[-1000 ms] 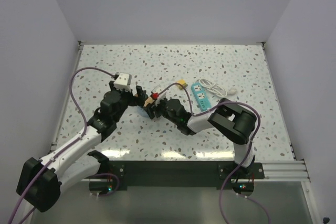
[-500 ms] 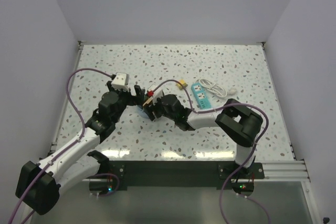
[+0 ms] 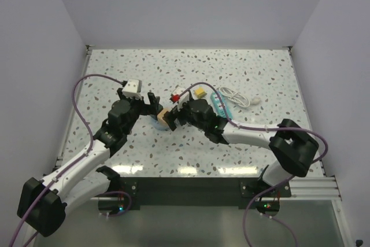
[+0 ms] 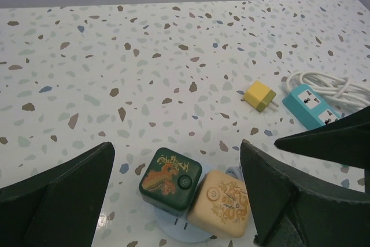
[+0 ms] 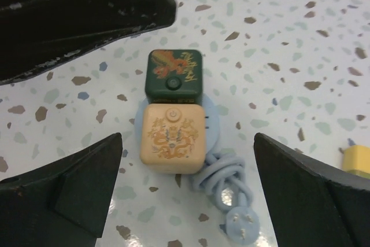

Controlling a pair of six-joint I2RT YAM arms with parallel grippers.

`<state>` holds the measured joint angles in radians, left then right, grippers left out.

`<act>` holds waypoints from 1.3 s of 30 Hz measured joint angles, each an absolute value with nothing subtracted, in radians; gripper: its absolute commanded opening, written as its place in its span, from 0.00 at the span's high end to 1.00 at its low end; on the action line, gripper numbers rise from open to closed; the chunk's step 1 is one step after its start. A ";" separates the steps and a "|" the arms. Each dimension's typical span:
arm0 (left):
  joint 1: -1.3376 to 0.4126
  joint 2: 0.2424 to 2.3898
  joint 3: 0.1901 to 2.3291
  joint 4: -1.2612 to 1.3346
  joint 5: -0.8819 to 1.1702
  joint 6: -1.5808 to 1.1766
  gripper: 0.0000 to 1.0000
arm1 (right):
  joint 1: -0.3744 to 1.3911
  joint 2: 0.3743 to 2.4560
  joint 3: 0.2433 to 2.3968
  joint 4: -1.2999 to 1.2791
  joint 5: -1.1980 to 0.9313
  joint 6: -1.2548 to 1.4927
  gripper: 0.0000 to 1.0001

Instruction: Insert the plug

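The plug [image 4: 170, 179] is a tan cube with a dragon print. It stands upright on a pale blue round socket base [image 4: 173, 228], touching a dark green cube beside it. In the right wrist view the plug [image 5: 173, 73] lies in front of the green cube on the base [image 5: 211, 124]. My left gripper [image 4: 176, 147] is open and is held well above both cubes without touching them. My right gripper [image 5: 188, 138] is open above the plug, drawn back from it. From above, both grippers [image 3: 151, 103] [image 3: 175, 115] flank the plug; the green cube is hidden there.
The base's pale blue cord [image 5: 222, 177] lies coiled beside it, ending in a round three-pin head [image 5: 240, 228]. A small yellow block [image 4: 259, 95], a teal power strip [image 4: 309, 106] and its white cable [image 4: 332, 82] lie to the right. The right gripper's finger [image 4: 332, 138] shows beside the left one.
My right gripper has opened wide and the plug now stands free on the base beside the green cube. The right arm's elbow has swung right. My left arm has barely moved.
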<state>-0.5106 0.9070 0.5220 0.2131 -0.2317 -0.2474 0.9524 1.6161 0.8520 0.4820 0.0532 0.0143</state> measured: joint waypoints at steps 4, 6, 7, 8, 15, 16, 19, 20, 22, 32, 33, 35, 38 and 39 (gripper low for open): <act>-0.511 0.913 0.540 0.213 -0.233 -0.247 0.05 | 0.872 1.520 0.830 0.455 0.052 0.002 0.01; -0.511 0.923 0.548 0.212 -0.232 -0.246 0.05 | 0.786 1.512 0.837 0.428 0.033 0.012 0.01; -0.511 0.929 0.552 0.212 -0.232 -0.245 0.05 | 0.741 1.518 0.849 0.401 0.029 0.017 0.01; -0.511 0.936 0.555 0.212 -0.232 -0.244 0.05 | 0.697 1.531 0.871 0.361 0.029 0.020 0.01; -0.511 0.956 0.559 0.201 -0.231 -0.243 0.05 | 0.539 1.765 1.147 0.149 -0.004 0.028 0.01; -0.511 0.956 0.559 0.200 -0.231 -0.243 0.05 | 0.535 1.787 1.164 0.136 -0.010 0.027 0.02; -0.511 0.957 0.559 0.200 -0.231 -0.243 0.05 | 0.526 1.862 1.220 0.080 -0.023 0.023 0.03; -0.511 0.958 0.559 0.200 -0.231 -0.243 0.05 | 0.524 1.885 1.242 0.059 -0.025 0.022 0.04; -0.511 0.962 0.559 0.201 -0.227 -0.243 0.05 | 0.522 1.929 1.283 0.026 -0.028 0.017 0.05; -0.511 0.974 0.559 0.200 -0.220 -0.243 0.05 | 0.513 2.046 1.381 -0.065 -0.036 -0.017 0.18; -0.511 0.975 0.559 0.200 -0.219 -0.243 0.05 | 0.510 2.057 1.386 -0.069 -0.036 -0.019 0.20; -0.511 0.975 0.559 0.201 -0.216 -0.243 0.05 | 0.504 2.077 1.399 -0.078 -0.037 -0.020 0.28; -0.511 0.976 0.559 0.200 -0.213 -0.243 0.05 | 0.490 2.105 1.423 -0.099 -0.044 -0.025 0.47; -0.511 0.976 0.559 0.200 -0.212 -0.243 0.05 | 0.484 2.112 1.429 -0.105 -0.047 -0.022 0.52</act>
<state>-0.5106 0.9760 0.5591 0.2005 -0.2123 -0.2432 0.4835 2.1124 1.4292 -0.1051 -0.0471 -0.0223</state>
